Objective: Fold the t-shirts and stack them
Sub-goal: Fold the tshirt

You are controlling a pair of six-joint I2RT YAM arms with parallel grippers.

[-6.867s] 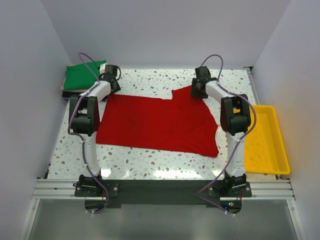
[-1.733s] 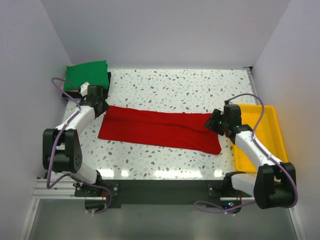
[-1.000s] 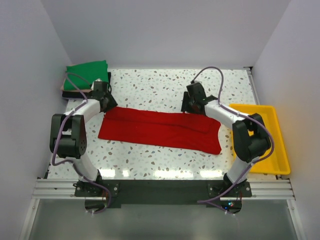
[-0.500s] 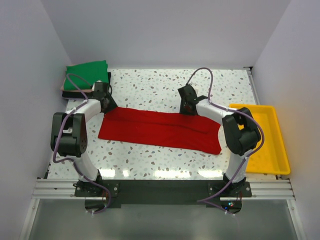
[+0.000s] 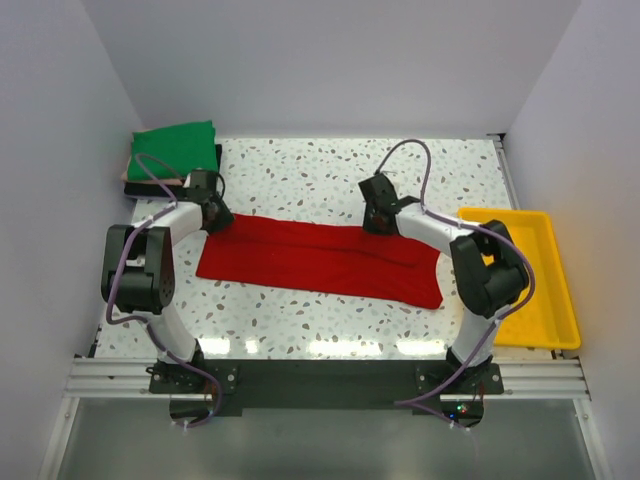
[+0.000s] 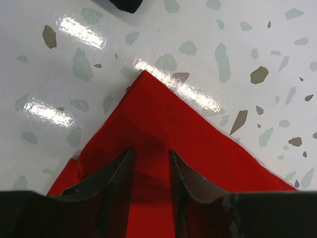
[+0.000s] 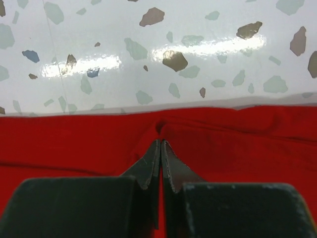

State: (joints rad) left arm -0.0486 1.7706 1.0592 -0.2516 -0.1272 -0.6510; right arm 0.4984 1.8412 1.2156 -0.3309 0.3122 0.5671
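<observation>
Red t-shirt (image 5: 320,260) lay folded in a band across the table (image 5: 320,170), right gripper (image 7: 161,144) closed, apparently pinching its far edge, left gripper (image 6: 151,153) open over a corner; lifting could skew the fold

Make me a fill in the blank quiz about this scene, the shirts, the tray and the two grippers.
1. The right gripper is ____ on the far edge of the red t-shirt.
2. The left gripper has its jaws ____ over that shirt's corner.
3. The folded t-shirt at the far left is ____.
4. The plastic tray on the right side is ____.
Missing words: shut; open; green; yellow.
</observation>
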